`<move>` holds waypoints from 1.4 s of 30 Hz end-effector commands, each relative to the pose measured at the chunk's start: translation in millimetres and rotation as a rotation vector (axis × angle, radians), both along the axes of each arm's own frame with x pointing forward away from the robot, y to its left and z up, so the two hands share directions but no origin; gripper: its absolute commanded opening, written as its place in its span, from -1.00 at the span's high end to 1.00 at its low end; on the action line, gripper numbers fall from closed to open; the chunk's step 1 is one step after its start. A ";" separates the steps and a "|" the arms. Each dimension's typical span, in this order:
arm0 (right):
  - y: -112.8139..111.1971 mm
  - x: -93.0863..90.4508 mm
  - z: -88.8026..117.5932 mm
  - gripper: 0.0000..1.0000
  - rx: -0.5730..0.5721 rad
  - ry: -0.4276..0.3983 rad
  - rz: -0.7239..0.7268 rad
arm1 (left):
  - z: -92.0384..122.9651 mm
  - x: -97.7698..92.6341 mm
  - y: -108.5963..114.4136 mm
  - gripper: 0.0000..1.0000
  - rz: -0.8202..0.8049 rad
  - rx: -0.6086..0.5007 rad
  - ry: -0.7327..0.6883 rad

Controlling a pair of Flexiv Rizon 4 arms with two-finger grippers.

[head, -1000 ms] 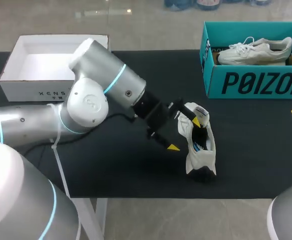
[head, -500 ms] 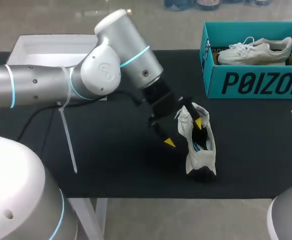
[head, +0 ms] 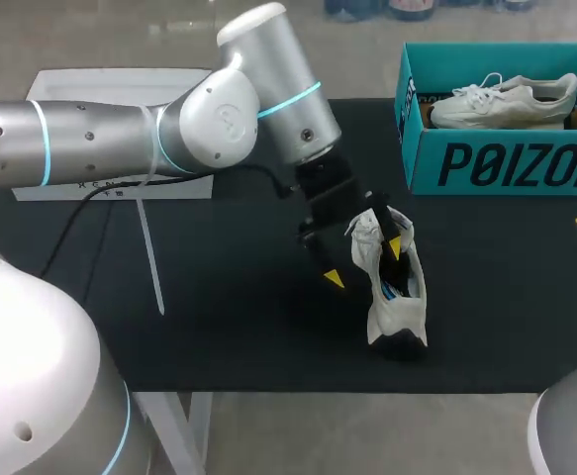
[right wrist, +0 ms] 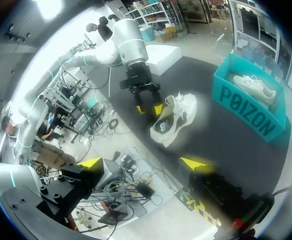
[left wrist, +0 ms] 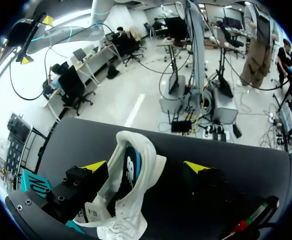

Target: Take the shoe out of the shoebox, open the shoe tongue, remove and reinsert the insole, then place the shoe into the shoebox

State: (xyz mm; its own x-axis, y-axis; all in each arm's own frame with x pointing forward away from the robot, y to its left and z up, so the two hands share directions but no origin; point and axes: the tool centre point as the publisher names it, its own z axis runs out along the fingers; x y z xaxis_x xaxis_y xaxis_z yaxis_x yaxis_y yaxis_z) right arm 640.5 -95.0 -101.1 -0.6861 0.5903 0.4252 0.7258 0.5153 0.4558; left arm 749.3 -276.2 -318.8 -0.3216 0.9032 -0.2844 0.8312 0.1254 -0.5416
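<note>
White sneaker point(head: 395, 302) lies on the black table point(head: 219, 317), outside the teal shoebox point(head: 506, 163), its upper between the left gripper's point(head: 363, 262) wide-spread fingers. Pinching only the tongue would likely open it cleanly.

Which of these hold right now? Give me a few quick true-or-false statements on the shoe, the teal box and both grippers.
1. The shoe is on the table, outside the teal box. True.
2. The teal box is empty. False: a second shoe lies in it.
3. The left gripper is at the shoe with its fingers open. True.
4. The right gripper is shut on the shoe. False: it is open, well away from the shoe, with nothing between its fingers.
</note>
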 end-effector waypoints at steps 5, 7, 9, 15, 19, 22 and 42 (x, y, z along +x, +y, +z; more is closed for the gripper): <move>0.3 2.7 0.9 -1.00 -0.002 0.006 0.002 | -5.7 -6.8 -27.1 -1.00 -0.143 0.297 -0.126; 0.3 2.7 0.9 -1.00 -0.002 0.006 0.002 | -7.3 -9.6 -31.2 -1.00 -0.153 0.287 -0.138; 0.3 2.7 0.9 -1.00 -0.002 0.006 0.002 | -8.9 -9.1 -32.8 0.17 -0.141 0.286 -0.158; 0.3 2.7 0.9 -1.00 -0.002 0.006 0.002 | -15.6 -2.6 -30.0 1.00 -0.116 0.273 -0.198; 0.3 2.7 0.9 -1.00 -0.002 0.006 0.002 | -21.3 -0.9 -33.8 1.00 -0.124 0.264 -0.214; 0.3 2.7 0.9 -1.00 -0.002 0.006 0.002 | -28.1 0.7 -38.8 1.00 -0.137 0.259 -0.220; 0.3 2.7 0.9 -1.00 -0.002 0.006 0.002 | -41.0 1.8 -38.9 1.00 -0.156 0.303 -0.228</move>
State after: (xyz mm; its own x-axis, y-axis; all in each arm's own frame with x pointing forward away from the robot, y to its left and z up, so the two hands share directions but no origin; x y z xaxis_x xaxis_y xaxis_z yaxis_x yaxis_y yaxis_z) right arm 640.5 -95.0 -101.1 -0.6861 0.5903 0.4252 0.7258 0.5152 0.4557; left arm 752.3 -319.1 -366.3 -0.1318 0.9903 -0.0441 0.9438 0.1117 -0.3111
